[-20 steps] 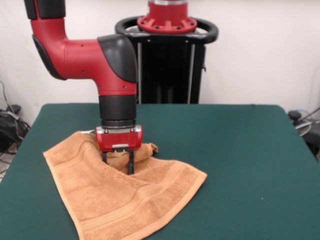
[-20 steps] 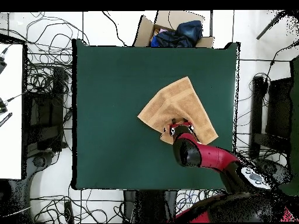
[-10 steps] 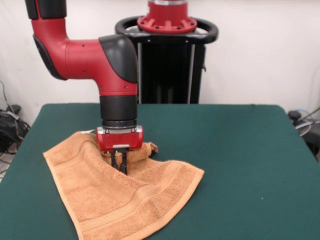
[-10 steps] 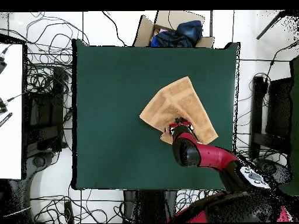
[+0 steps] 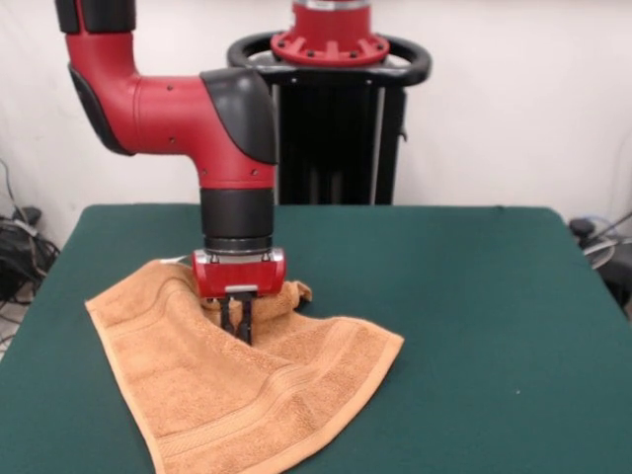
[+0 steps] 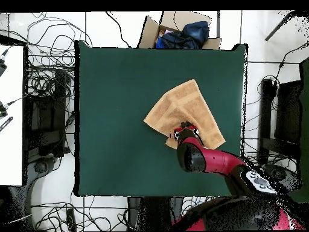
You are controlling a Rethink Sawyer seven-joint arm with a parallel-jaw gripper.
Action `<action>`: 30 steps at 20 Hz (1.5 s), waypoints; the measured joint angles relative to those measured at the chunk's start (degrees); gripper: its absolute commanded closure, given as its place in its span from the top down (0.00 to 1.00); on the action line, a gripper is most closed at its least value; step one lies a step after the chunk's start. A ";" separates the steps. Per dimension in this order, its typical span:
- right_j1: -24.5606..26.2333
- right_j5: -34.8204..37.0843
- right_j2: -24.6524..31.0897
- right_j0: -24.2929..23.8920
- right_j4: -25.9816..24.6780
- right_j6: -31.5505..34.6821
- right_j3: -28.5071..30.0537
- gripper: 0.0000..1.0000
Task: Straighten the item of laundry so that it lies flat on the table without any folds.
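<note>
We have the orange-tan towel [image 5: 232, 390] lying on the dark green table [image 5: 474, 326], and it is not flat: a bunched fold stands up along its far side in the front view, while the nearer part spreads out smooth with its woven border bands showing. From overhead the towel [image 6: 187, 112] sits a little toward the right edge of the tabletop, roughly midway between its top and bottom edges, turned at an angle so that one corner points toward the top edge.

Right on that bunched fold we see the gripper [image 5: 237, 324], pointing down at a slant from the red and black arm [image 5: 197, 109], its two dark fingers drawn narrow and pinching a ridge of the cloth between them.

Beyond the table's top edge in the overhead view, a cardboard box [image 6: 151, 31] sits on the floor with dark blue cloth [image 6: 184, 33] piled inside. Cables [image 6: 51, 84] trail over the floor past the left edge.
</note>
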 measured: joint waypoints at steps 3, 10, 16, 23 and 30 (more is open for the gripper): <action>-0.08 -0.02 -0.74 0.79 0.00 0.00 -0.22 0.00; -0.20 0.00 -1.18 1.03 -0.01 0.00 -0.53 1.00; -0.37 0.01 -1.26 1.10 -0.01 0.00 -0.42 1.00; -3.95 -0.24 -3.76 3.11 1.17 0.00 3.54 1.00; -9.13 -2.99 -12.30 14.87 8.83 0.37 11.24 1.00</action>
